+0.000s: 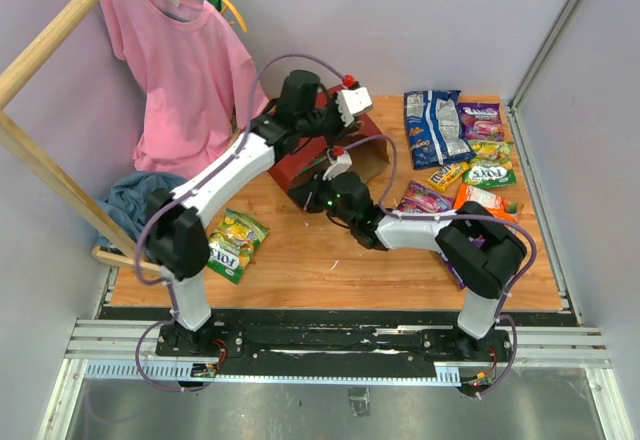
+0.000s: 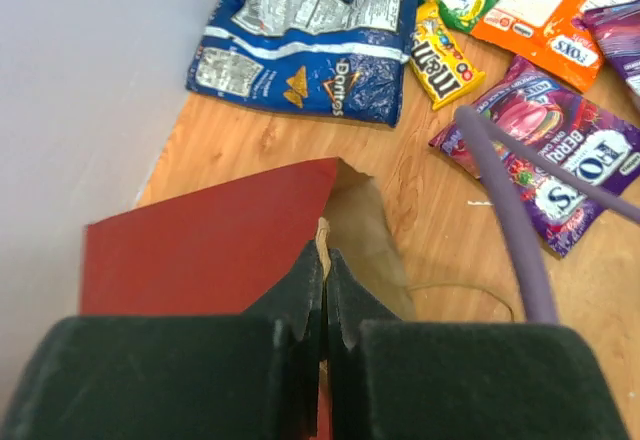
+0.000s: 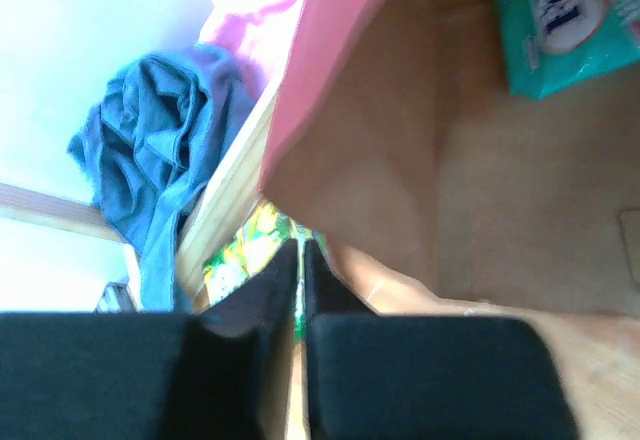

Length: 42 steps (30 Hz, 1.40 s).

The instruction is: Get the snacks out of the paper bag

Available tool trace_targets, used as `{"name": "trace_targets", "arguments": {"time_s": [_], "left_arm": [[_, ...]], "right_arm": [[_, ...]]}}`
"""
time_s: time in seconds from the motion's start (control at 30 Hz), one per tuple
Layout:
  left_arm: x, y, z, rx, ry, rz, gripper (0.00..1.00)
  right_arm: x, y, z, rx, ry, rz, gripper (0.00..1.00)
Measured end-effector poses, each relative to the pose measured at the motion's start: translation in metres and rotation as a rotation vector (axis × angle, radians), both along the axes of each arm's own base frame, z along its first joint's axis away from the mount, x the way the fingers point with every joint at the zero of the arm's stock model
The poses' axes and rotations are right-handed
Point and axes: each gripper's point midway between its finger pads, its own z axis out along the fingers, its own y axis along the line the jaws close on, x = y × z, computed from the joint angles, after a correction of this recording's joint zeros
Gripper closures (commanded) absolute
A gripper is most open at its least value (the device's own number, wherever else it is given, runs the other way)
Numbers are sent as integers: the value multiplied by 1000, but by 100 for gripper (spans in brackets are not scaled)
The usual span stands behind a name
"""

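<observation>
Orange-brown wooden table (image 1: 300, 260), pale walls close around it, and both arms are at the paper bag (image 2: 210, 250). It lies on its side near the back wall, red outside up, with its kraft-brown mouth gaping toward the spread of snacks.

Left gripper (image 2: 323, 250): fingers squeezed right together on the bag's upper rim, with a sliver of brown paper showing between the tips. Right gripper (image 3: 300, 252): fingers pressed flat together too, tips at the bag's lower lip. Whether any paper is caught between them, I can't tell. Past them is the bag's brown inside, and a teal Fox's packet (image 3: 560, 30) rests on that kraft surface.

Beyond the bag's mouth lie a blue-and-white Doritos bag (image 2: 310, 45), a yellow M&M's pack (image 2: 440, 58), a purple Fox's berries packet (image 2: 555, 150) and an orange Fox's packet (image 2: 545, 5), all flat on the wood and packed close together. On the bag's closed-end side, toward the near edge, a yellow-green packet (image 1: 235, 243) lies alone. Farther that way are a blue cloth heap (image 1: 130, 200) and a pink shirt (image 1: 180, 70) on a hanger.

Room to move: bare wood runs between the bag and the near edge. The back wall sits just behind the bag, and packets crowd the mouth side.
</observation>
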Motion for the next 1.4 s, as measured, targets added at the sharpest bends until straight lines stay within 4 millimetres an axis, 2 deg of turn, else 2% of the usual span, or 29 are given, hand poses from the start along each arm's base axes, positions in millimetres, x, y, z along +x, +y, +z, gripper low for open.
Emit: {"name": "trace_targets", "arguments": {"time_s": [0.07,0.1,0.17,0.23,0.3,0.43,0.6,0.7,0.77,0.9,1.07,1.13,1.17,1.23,1.3,1.4], "left_arm": [[-11,20,14,-8,-38,45,99],[-15,30,22,-14,-57,73,100],[-23,45,37,-35,-95,129,99],[-25,57,51,-64,-125,194,100],[-26,64,54,-88,-131,239,99],[-24,68,43,-115,-95,292,100],[-22,69,28,-131,-35,332,100],[-20,69,29,-152,-21,351,99],[-19,68,30,-169,-13,359,100],[-20,68,23,-177,7,369,99],[-21,72,7,-160,22,395,99],[-23,74,1,-154,26,402,100],[-23,74,0,-153,26,404,100],[-23,75,1,-162,23,406,99],[-23,74,5,-175,18,407,99],[-23,74,11,-196,13,407,100]], "right_arm": [[-4,11,-1,-7,-23,17,51],[-7,14,-2,-12,-33,20,27],[-5,10,-5,-22,-51,-8,1],[-2,-2,-13,-40,-70,-61,1],[-1,-18,-28,-75,-69,-112,1],[-3,-46,-57,-92,-24,-184,1],[22,-71,-64,69,27,-255,1],[22,-83,-68,95,25,-282,1],[18,-88,-63,110,13,-289,1],[1,-98,-35,95,-72,-300,2],[-56,-85,44,-21,-286,-248,2],[-61,-92,64,-27,-293,-275,1],[-59,-98,67,-26,-276,-300,2],[-52,-109,58,-42,-237,-331,1],[-49,-117,36,-69,-183,-348,1],[-54,-114,6,-76,-96,-339,1]]}}
